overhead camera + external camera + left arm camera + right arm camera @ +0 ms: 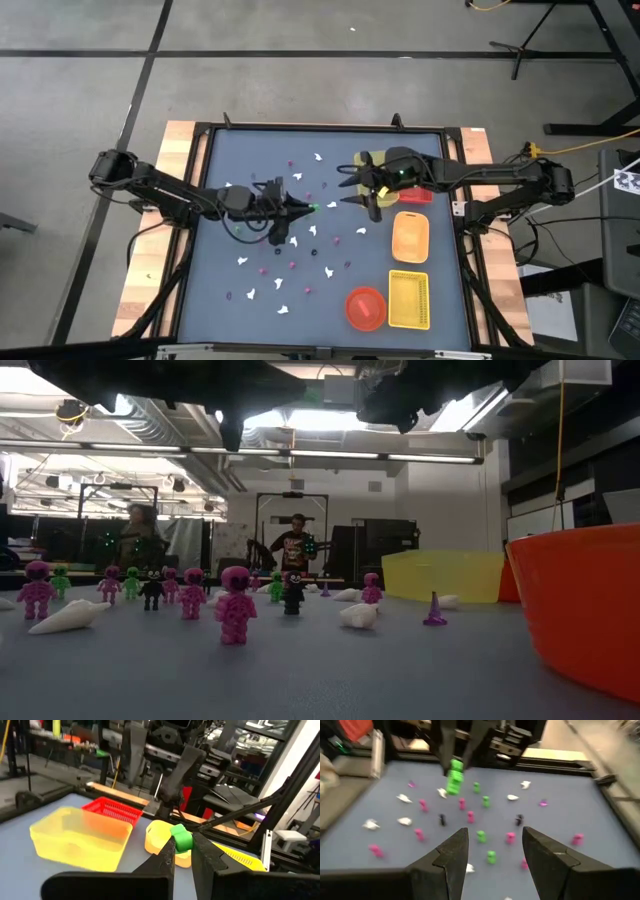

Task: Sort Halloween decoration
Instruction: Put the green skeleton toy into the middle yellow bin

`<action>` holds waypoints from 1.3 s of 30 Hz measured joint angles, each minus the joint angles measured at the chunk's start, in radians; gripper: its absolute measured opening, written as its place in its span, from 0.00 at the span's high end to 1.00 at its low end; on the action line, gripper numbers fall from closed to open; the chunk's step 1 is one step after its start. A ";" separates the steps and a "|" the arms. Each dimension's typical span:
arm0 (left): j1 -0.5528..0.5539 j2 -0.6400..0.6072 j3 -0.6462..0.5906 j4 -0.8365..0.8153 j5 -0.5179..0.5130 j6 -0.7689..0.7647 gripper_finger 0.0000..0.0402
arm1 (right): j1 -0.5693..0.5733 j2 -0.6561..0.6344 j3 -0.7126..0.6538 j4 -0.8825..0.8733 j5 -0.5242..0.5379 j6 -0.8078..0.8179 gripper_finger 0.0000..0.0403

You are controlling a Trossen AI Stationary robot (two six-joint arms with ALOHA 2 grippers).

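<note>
Pinched between the fingers of the left gripper (182,851) is a small green figure (182,839), clenched at the very tips and held clear above the table (250,295). From the right wrist view the same green piece (454,776) hangs in the air under the left arm's fingers, above the scattered decoration. The left arm reaches in high from its side of the table, stretched almost flat, its gripper (309,208) pointing toward the middle.

Facing it, the right gripper (347,186) stands released, jaws about half open with nothing between them; its two dark fingers (451,854) frame bare table and loose pieces. The right arm comes in from the opposite side, elbow bent, its gripper close to the left one, tip to tip but apart.

Beyond the left gripper's tips lie a yellow tray (80,837), a red tray (111,811) behind it and an orange tray (159,836) just past the held figure. Around and below both grippers the rest of the decoration is strewn: pink figures (235,603), green figures (481,836), black ones (292,592), white ghosts (68,616) and a purple cone (434,610). An orange bowl (580,610) sits on the right arm's side, near the low camera.

No readable writing shows anywhere.
</note>
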 joint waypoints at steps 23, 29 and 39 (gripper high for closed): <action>0.002 0.000 0.000 0.062 -0.006 0.153 0.95 | 0.017 0.221 -0.001 0.421 -0.207 0.181 0.54; 0.000 0.000 0.000 0.061 -0.018 0.152 0.95 | 0.055 0.254 -0.001 0.499 -0.167 0.169 0.54; 0.002 0.000 0.000 0.060 -0.024 0.152 0.95 | 0.052 0.254 -0.001 0.502 -0.135 0.169 0.54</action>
